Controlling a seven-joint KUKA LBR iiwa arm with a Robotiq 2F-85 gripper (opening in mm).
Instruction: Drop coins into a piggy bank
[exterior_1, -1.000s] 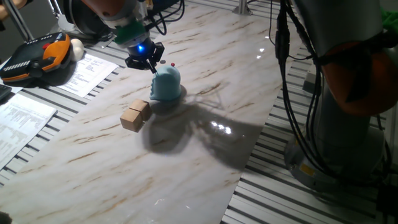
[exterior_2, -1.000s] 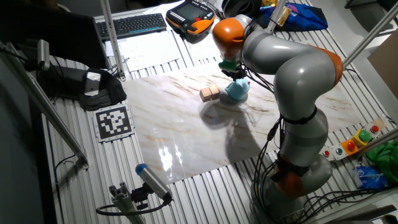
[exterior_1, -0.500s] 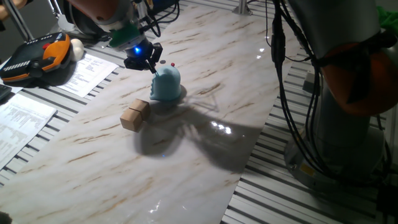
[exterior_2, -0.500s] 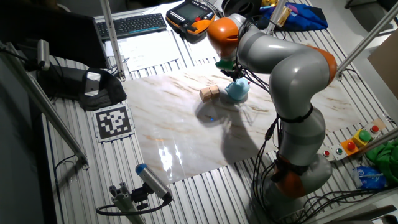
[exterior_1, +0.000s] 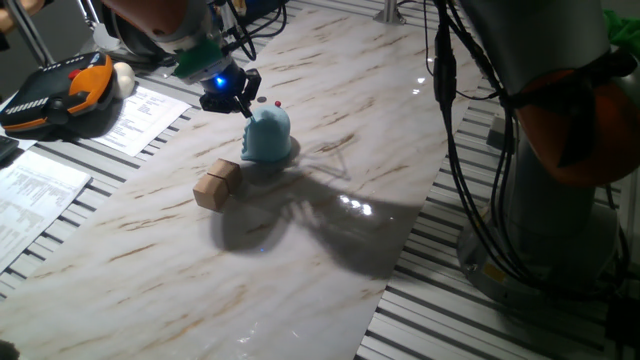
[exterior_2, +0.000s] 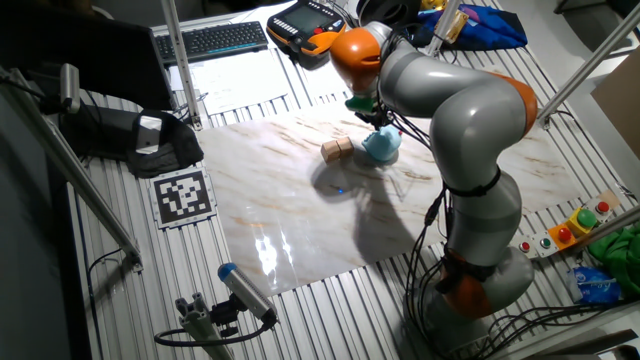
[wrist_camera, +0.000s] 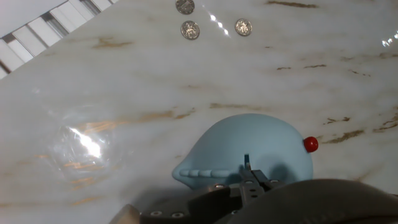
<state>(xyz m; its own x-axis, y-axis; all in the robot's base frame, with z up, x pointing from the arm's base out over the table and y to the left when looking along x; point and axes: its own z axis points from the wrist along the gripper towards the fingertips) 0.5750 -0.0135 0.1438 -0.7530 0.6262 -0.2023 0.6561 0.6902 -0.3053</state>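
Dim, slightly soft views; glare patches and arm shadows on the marble table (exterior_1: 300, 270).

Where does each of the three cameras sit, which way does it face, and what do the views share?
One fixed view: low beside the table, looking across the marble-patterned tabletop at the light blue dome-shaped piggy bank; the gripper and the arm's base show.
The other fixed view: high up on another side, looking down; the whole grey and orange arm shows.
Hand view: on the hand, looking down the fingers at the piggy bank, with three small round coins beyond.
Shared: all three show the piggy bank; both fixed views show the tan wooden cubes.
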